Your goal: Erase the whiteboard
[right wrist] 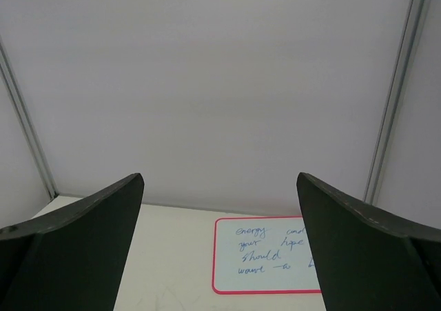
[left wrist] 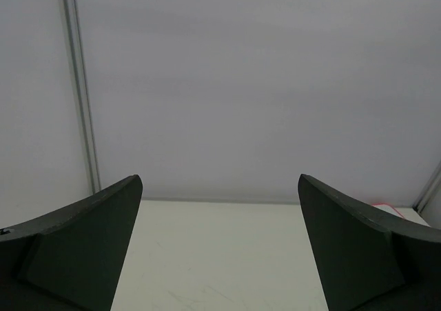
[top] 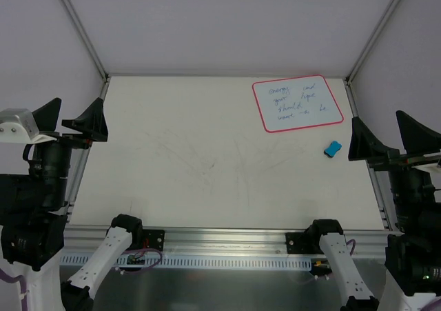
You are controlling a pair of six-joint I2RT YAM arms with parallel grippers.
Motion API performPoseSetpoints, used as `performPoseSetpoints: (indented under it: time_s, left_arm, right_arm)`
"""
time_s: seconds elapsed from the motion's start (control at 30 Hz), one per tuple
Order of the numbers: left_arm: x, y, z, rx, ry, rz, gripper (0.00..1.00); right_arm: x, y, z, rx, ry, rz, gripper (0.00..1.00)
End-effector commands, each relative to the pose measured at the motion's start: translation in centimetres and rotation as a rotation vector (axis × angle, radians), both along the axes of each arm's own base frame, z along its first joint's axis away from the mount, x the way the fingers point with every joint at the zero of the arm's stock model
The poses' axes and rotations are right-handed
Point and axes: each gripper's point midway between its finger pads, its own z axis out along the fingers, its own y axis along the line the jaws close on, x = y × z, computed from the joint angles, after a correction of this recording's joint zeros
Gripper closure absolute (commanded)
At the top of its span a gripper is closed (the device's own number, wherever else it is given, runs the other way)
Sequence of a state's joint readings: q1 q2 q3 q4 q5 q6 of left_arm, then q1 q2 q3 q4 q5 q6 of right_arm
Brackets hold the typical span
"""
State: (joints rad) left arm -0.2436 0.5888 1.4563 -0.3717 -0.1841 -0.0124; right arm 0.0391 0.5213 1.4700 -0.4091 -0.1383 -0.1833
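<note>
Left fingers (top: 88, 121) spread wide, empty, near left, right fingers (top: 368, 144) likewise near right, blue eraser (top: 332, 148) on the table (top: 193, 159) at right (top view only), whiteboard (top: 297, 104) flat at far right just beyond it, blue handwriting also seen from the right wrist.

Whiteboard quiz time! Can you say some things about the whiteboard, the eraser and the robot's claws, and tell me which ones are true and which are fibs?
1. The whiteboard has blue handwriting on it. True.
2. The blue eraser sits on top of the whiteboard. False: it lies on the table, just off the board's near right corner and not touching it.
3. The right gripper is holding the eraser. False: it is open and empty, up by the table's right edge.
4. The left gripper is open with nothing in it. True.
</note>
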Motion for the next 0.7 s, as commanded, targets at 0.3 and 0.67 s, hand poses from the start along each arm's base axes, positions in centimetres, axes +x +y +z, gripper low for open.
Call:
performPoseSetpoints:
  time_s: [0.3,0.67]
  left_arm:
    - [7.4,-5.1,-10.1,-0.116,0.292,-0.174,0.01]
    - [10.8,-10.5,-26.7,-0.225,0.771,-0.347,0.01]
  right_arm:
    - [13.9,3.0,-12.8,0.252,0.52,0.127,0.01]
    - [25.4,5.1,-31.9,0.254,1.147,0.092,0.01]
